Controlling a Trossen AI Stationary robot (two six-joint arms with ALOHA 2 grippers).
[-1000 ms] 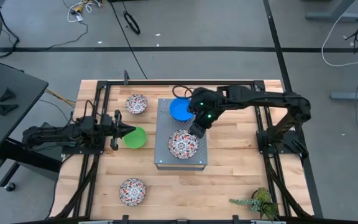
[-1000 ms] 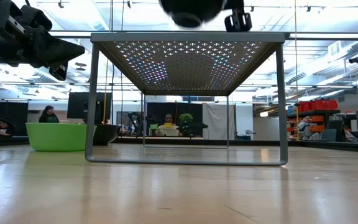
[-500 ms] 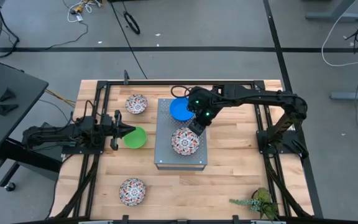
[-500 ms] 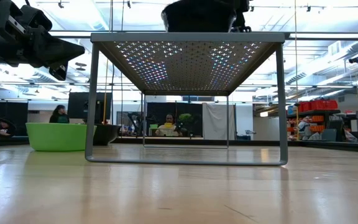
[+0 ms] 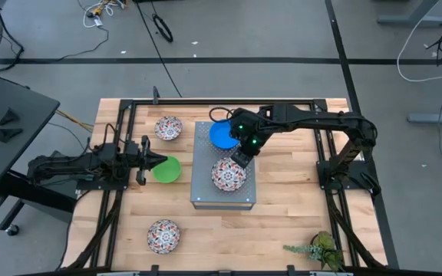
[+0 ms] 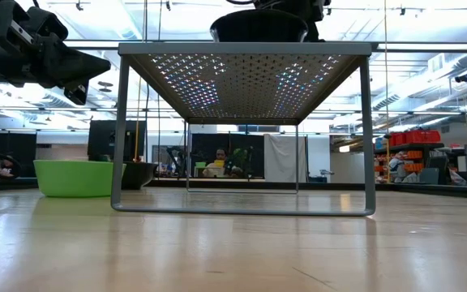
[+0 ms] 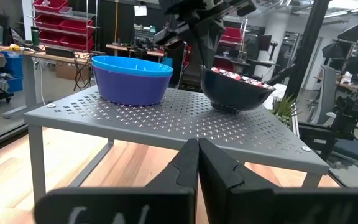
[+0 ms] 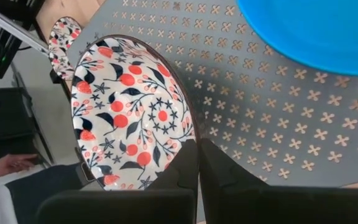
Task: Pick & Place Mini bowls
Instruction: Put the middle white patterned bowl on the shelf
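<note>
A white floral mini bowl (image 5: 227, 175), dark on the outside, sits on top of the grey perforated box (image 5: 206, 188), with my right gripper (image 5: 241, 158) shut on it. A bright blue bowl (image 5: 222, 135) stands on the box's far part. On the table stand a green bowl (image 5: 166, 169) left of the box, a floral bowl (image 5: 168, 128) at the far left and another (image 5: 163, 235) near the front. My left gripper (image 5: 156, 162) waits shut, level, just left of the green bowl. My right gripper (image 8: 197, 146) pinches the floral bowl's rim (image 8: 190, 132) on its far right side, one finger inside the bowl and one finger (image 8: 225, 169) outside. The fingers slant down from the table's far right. The bowl's base (image 7: 229, 109) meets the box's top, mouth up.
The box stands on thin legs (image 6: 118, 130) with open room beneath its top. A small plant (image 5: 318, 249) sits at the near right corner. Black frame rails (image 5: 121, 123) run along the table's sides. People show in the room beyond the table.
My right gripper has gone down with the floral bowl. The bowl hung clear above the box a second ago and has come down until its base meets the perforated top.
</note>
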